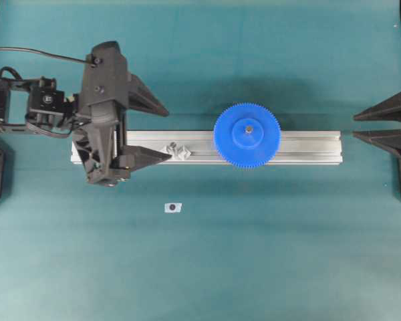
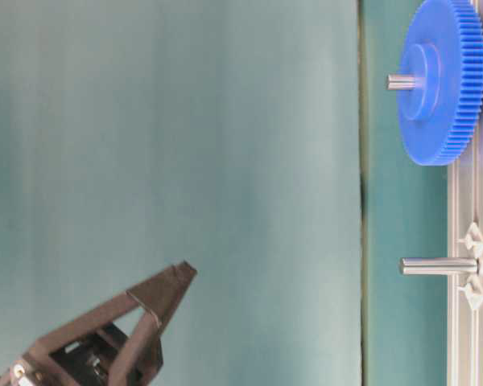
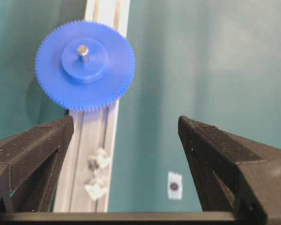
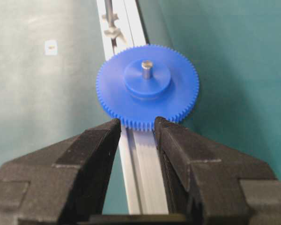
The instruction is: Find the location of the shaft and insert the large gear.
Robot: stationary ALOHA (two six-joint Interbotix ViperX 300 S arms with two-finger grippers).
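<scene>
On the teal table (image 1: 267, 254), the left gripper (image 1: 147, 130) gapes wide and the right gripper (image 1: 381, 125) is about half open, and both hold nothing, while the large gear (image 1: 246, 135) already sits on its shaft (image 1: 249, 128) on the rail (image 1: 307, 148), so the job looks done and both only need to stay clear.

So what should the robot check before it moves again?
1. Large gear sits on a shaft, pin poking through its hub: ok.
2. Gear lies flat on the rail: ok.
3. Left hand open and empty, away from the gear: ok.
4. Right hand open and empty, not touching the gear: ok.
5. Second shaft bare and upright between its mounts: ok.
6. Gear pushed fully down on its shaft: cannot tell.
</scene>
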